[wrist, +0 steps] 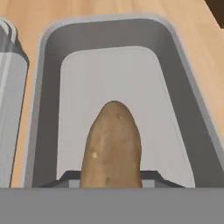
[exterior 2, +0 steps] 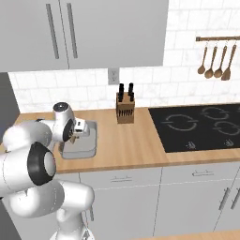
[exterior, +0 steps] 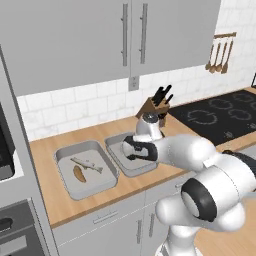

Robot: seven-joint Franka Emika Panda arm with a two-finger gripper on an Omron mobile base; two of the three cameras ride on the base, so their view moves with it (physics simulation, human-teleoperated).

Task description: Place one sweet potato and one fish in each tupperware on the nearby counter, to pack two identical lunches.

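Sweet potato (wrist: 113,146) is clamped in the jaws above the empty right tupperware (wrist: 183,100); the left tupperware (exterior: 67,155) on the worktop (exterior 2: 136,145) already holds fish and potato. Risk, in my judgement: released from height, the potato could bounce or roll against the rim.

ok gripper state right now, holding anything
gripper: shut on the sweet potato, held over the right tupperware.

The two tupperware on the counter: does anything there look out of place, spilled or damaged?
Nothing stands out. The left tupperware holds a fish and a sweet potato. The gripper holds a second sweet potato over the right tupperware, whose visible floor is bare. Both sit flat on the counter.
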